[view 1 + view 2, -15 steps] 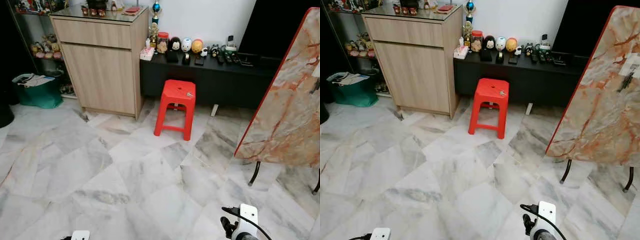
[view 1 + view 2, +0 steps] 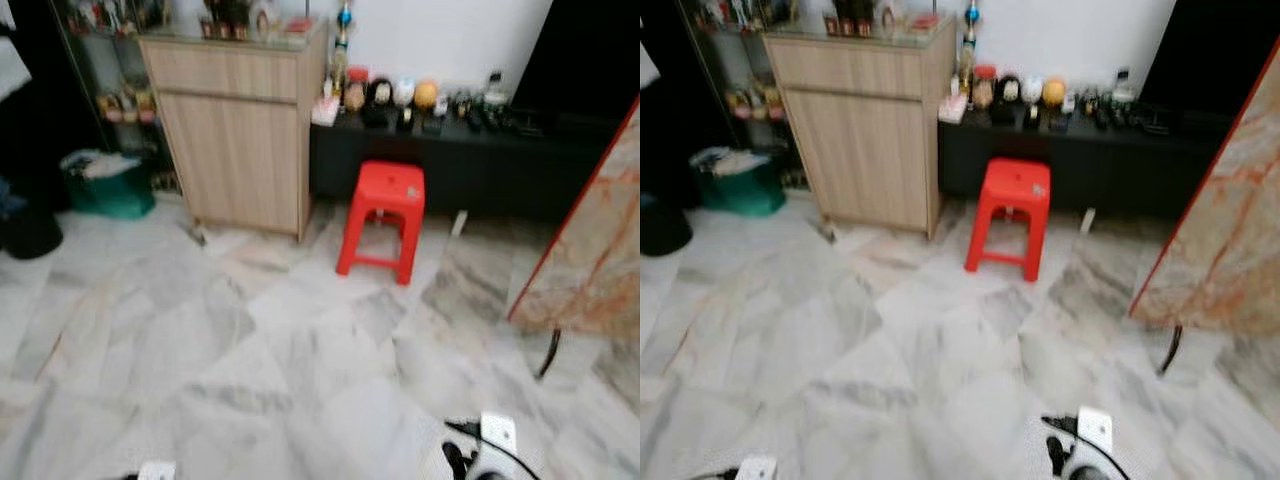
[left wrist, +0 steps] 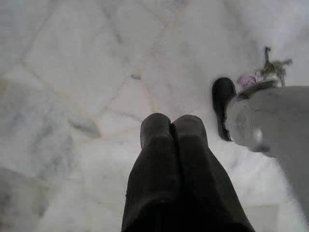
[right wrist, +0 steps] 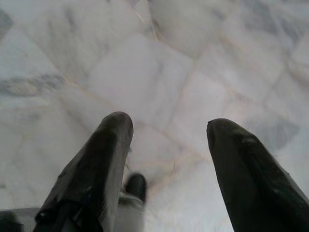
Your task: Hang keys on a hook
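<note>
The keys (image 2: 411, 191) lie as a small pale speck on top of the red stool (image 2: 382, 218), toward its right edge, though the blur makes them hard to pick out. The stool stands on the marble floor (image 2: 250, 370) at the far side of the room, just in front of a long black desk (image 2: 470, 165) that carries a row of small figurines (image 2: 392, 93) and other dark bits. To the left of the stool and touching the desk's end is a wooden cabinet (image 2: 240, 140) with ornaments on its glass top. Further left, a green bin (image 2: 105, 185) sits on the floor by a dark shelf. On the right a marbled board with a red edge (image 2: 590, 250) leans on thin black legs. Both arms hang low at the near edge, well apart from the stool. The left gripper (image 3: 173, 126) has its two black fingers pressed together, holding nothing, pointed at the floor. The right gripper (image 4: 169, 133) has its fingers spread wide apart, empty, also over bare floor tiles.
</note>
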Controlling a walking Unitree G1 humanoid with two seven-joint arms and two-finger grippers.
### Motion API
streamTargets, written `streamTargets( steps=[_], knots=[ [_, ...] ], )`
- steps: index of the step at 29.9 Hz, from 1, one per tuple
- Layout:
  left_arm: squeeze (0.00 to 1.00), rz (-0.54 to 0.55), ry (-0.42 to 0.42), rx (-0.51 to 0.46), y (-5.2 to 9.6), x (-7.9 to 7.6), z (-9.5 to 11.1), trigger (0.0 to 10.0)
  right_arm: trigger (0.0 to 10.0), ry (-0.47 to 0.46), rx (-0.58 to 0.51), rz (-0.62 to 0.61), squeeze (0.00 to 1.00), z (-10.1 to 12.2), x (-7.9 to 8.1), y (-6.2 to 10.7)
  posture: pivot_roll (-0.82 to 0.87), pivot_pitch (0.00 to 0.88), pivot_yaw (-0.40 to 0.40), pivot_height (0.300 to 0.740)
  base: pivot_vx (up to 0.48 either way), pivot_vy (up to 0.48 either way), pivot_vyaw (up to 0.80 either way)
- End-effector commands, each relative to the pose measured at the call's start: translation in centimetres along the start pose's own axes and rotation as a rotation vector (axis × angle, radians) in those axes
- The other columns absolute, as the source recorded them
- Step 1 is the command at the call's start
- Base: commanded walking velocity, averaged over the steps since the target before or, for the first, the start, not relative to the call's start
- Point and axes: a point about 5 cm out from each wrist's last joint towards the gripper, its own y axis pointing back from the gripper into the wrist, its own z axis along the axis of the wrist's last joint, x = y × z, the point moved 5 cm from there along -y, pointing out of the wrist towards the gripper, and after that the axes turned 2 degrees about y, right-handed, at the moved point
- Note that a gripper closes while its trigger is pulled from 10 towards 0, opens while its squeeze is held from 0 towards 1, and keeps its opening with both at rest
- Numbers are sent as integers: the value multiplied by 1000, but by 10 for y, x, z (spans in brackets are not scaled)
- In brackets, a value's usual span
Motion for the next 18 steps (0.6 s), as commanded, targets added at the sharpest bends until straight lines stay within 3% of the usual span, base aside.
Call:
streamTargets(
  steps=[1, 13, 18],
  knots=[
    [0, -2, -3, 16, 1, 1, -5, 10000, 10000, 3, 18, -4, 0, -3, -2, 0, 19, 0, -56, 740, 0, 480, 0],
    [0, -15, 1, 21, 0, -2, -6, 10000, 10000, 10, 28, 17, 0, -9, 1, 1, 30, 0, -64, 740, 0, 480, 0],
    [0, -21, -7, 22, 0, -2, -6, 10000, 10000, 19, 41, 33, 0, -14, 10, 1, 34, 0, -65, 740, 0, 480, 0]
  ],
)
